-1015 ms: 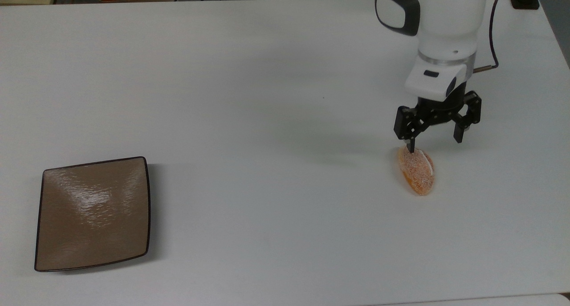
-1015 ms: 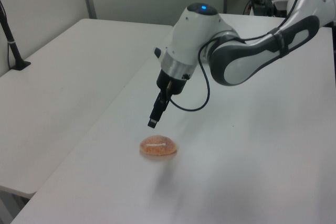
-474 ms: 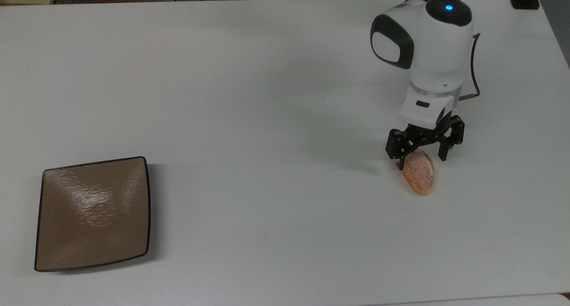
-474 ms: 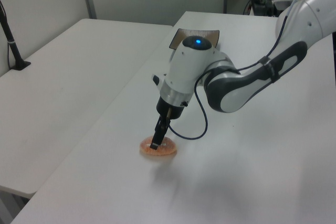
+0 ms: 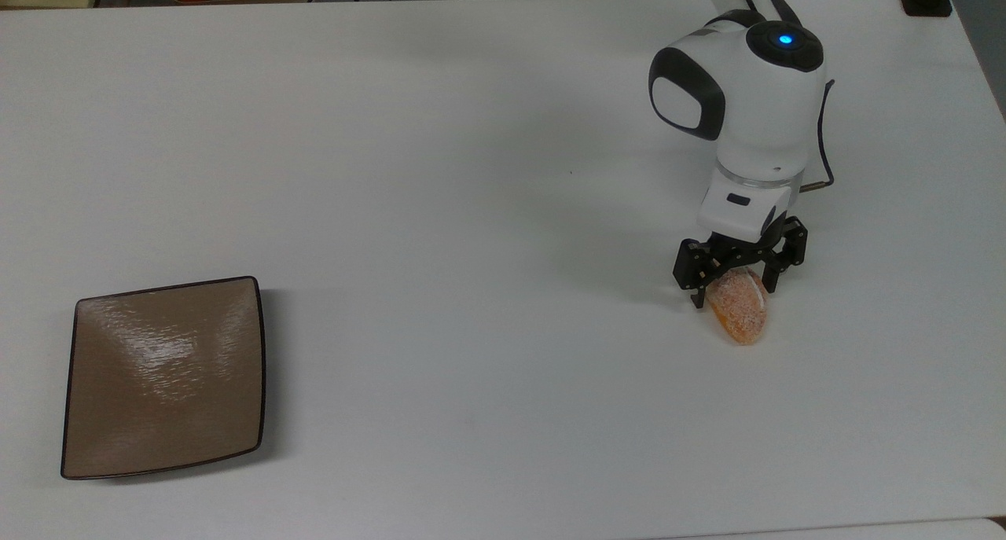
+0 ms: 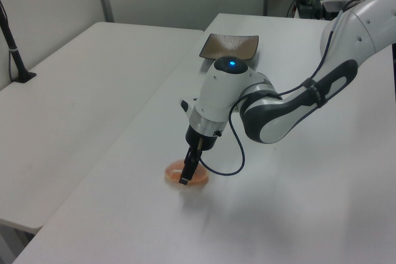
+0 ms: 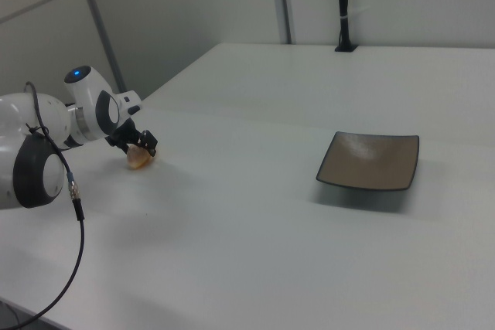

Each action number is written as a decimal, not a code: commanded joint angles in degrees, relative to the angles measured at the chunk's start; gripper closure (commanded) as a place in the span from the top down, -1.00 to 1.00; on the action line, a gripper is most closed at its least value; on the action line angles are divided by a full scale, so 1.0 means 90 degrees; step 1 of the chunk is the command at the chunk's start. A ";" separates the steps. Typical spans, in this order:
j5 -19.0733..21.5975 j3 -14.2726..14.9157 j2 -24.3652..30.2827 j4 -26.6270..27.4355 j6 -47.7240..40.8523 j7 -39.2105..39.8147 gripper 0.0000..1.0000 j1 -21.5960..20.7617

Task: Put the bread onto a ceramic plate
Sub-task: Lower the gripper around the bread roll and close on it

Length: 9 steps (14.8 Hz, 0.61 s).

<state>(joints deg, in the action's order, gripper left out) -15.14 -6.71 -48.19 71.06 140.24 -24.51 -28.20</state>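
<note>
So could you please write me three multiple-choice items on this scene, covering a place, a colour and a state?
1. In the top view, where is the ceramic plate?
A. lower left
B. upper right
C. centre

2. What colour is the bread?
A. green
B. orange-pink
C. black

3. What is the gripper doing?
A. carrying the bread above the plate
B. open, straddling the bread on the table
C. resting on the plate

Answers: 1 A, the plate sits at the top view's lower left; 2 B, its crust is orange-pink; 3 B, one finger stands on each side of the bread.
</note>
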 commanded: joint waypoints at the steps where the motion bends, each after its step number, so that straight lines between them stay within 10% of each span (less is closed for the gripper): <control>1: -0.0212 0.0013 -0.0007 0.0024 0.0081 -0.0167 0.29 -0.0030; 6: -0.0145 0.0003 0.0256 0.0190 0.0003 -0.0187 -0.53 0.0009; 9: -0.0056 0.0003 0.0860 0.0569 -0.0103 -0.0177 -0.65 0.0135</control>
<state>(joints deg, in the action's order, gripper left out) -15.59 -6.71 -47.30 71.11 140.24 -24.79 -27.99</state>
